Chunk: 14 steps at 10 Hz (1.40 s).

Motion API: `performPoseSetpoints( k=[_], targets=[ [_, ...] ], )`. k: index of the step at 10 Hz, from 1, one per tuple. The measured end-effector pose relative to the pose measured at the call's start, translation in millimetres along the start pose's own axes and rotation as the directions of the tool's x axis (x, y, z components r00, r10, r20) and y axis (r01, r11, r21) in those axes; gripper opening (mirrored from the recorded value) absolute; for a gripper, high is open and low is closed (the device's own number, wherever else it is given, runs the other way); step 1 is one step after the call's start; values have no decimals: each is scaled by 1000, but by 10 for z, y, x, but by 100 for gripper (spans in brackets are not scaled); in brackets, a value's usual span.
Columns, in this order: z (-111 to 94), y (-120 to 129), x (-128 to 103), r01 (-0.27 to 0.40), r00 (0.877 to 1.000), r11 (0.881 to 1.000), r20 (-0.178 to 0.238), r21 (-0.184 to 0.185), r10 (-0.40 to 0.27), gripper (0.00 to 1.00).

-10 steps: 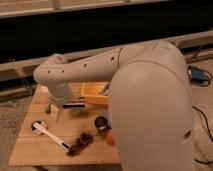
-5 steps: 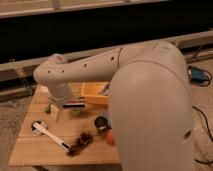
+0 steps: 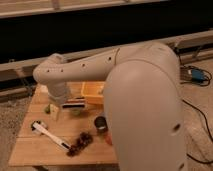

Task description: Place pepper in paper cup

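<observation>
Hovering above the wooden table (image 3: pixel 30 148) by a dark wall (image 3: pixel 100 31), gripper (image 3: pixel 73 104) state unclear.

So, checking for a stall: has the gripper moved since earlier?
No. The gripper stays well above the table, just left of the yellow box, as before.

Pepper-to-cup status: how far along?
Done: nothing confirmed; no pepper shows in the paper cup. In hand: the gripper sits well above the table, beside the cup; whether it holds anything is unclear. Left: getting the pepper into the cup.
</observation>
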Motion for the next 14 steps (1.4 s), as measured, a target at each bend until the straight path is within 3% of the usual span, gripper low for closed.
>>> performPoseSetpoints(
  k=[3,6,8,14],
  targets=[
    [162,-60,-299,178,984,984,2,10,-178,80],
    [300,-195,-459,245,969,969,-6,9,-245,80],
    [459,-281,-597,305,952,952,-11,8,-305,80],
    [684,-309,-977,431,902,902,20,-12,-431,80]
  ],
)
